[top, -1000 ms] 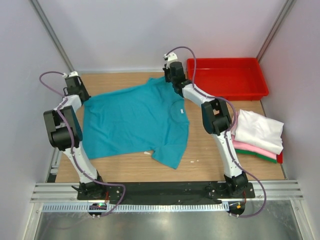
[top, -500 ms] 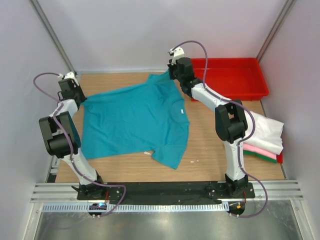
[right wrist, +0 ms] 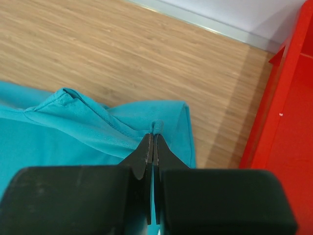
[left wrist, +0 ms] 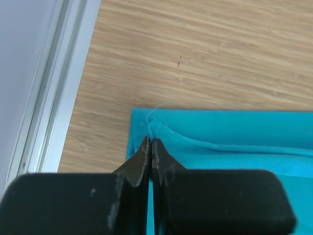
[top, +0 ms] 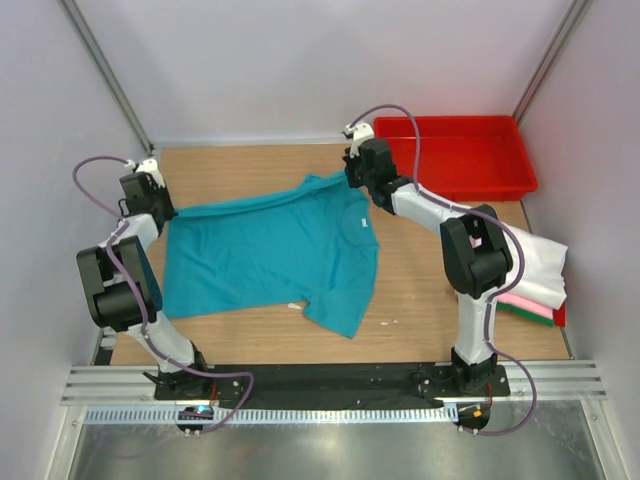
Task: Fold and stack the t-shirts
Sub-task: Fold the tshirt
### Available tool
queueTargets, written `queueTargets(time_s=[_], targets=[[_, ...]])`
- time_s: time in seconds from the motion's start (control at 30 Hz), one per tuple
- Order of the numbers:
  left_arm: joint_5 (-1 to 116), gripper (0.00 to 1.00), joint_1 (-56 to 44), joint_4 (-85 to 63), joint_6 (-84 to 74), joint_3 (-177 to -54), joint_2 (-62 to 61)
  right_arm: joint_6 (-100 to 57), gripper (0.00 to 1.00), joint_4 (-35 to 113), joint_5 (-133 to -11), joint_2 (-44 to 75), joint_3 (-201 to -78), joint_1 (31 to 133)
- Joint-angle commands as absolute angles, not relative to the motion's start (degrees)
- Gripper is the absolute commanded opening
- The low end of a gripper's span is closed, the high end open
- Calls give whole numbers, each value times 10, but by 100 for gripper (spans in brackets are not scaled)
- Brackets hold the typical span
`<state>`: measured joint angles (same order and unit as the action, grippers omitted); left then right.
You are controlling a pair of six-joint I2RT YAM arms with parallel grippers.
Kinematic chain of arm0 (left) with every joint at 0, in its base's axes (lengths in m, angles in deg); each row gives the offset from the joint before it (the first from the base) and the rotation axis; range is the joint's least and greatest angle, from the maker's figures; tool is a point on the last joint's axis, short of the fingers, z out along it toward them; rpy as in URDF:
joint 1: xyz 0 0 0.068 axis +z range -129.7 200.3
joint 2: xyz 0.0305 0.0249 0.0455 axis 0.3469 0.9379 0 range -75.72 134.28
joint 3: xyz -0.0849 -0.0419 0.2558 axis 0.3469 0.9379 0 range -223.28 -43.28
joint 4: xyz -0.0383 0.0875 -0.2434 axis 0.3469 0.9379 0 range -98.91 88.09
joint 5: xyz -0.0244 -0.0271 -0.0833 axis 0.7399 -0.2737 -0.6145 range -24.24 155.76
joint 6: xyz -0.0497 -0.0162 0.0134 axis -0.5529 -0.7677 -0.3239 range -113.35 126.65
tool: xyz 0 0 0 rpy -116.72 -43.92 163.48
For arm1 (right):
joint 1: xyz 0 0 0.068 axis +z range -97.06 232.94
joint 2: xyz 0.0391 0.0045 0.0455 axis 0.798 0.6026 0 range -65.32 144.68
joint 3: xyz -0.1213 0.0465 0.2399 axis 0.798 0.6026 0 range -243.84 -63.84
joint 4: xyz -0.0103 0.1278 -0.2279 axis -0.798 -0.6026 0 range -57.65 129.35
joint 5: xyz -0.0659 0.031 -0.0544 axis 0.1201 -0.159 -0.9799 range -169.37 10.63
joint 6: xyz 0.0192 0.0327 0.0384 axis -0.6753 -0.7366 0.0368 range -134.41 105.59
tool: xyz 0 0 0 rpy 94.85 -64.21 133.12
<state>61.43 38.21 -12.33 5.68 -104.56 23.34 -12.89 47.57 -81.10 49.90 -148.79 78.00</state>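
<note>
While both arms reach out from the near edge of the worktop (top: 420, 290), we note the teal t-shirt (top: 270, 250) spread mostly flat between them. One sleeve points back toward the bases and the white neck label (top: 362, 221) lies face up near the right side. Farther out, the left pincer (left wrist: 150, 144) has its jaws pressed together on the shirt's far left corner, where a loose thread and a raised ridge of cloth show at the tips. The right pincer (right wrist: 150, 142) is likewise clamped on a puckered fold at the far right edge, just beside the red tray (top: 455, 150). We judge this to be the first fold of the teal shirt, with the far edge gripped at both ends and not yet laid over. The next move calls for bringing both ends toward the near hem at an even pace, keeping the edge taut so the body doubles cleanly, then letting go only once the cloth rests flat. To the right, the folded white t-shirt (top: 520, 262) tops the pink t-shirt (top: 505, 298) and the green t-shirt (top: 528, 312); stacking still waits on this fold. Hard to make out: the pincer bodies hide how deep the cloth sits in each grip, and whether one layer or two is caught. The right forearm covers part of the white shirt, the green one shows only as a sliver, and a red patch under the stack is too cut off to identify.
</note>
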Motion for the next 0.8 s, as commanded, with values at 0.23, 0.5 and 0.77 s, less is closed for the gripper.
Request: queueTargets(time_s=[0.23, 0.5, 0.77], targets=[[633, 0, 385, -157, 97, -997, 210, -142, 1, 459, -801, 395, -1398, 791], [634, 0, 386, -144, 113, -1001, 216, -161, 1, 436, -773, 385, -1374, 796], [641, 0, 386, -154, 127, -981, 216, -163, 1, 422, -780, 386, -1356, 805]])
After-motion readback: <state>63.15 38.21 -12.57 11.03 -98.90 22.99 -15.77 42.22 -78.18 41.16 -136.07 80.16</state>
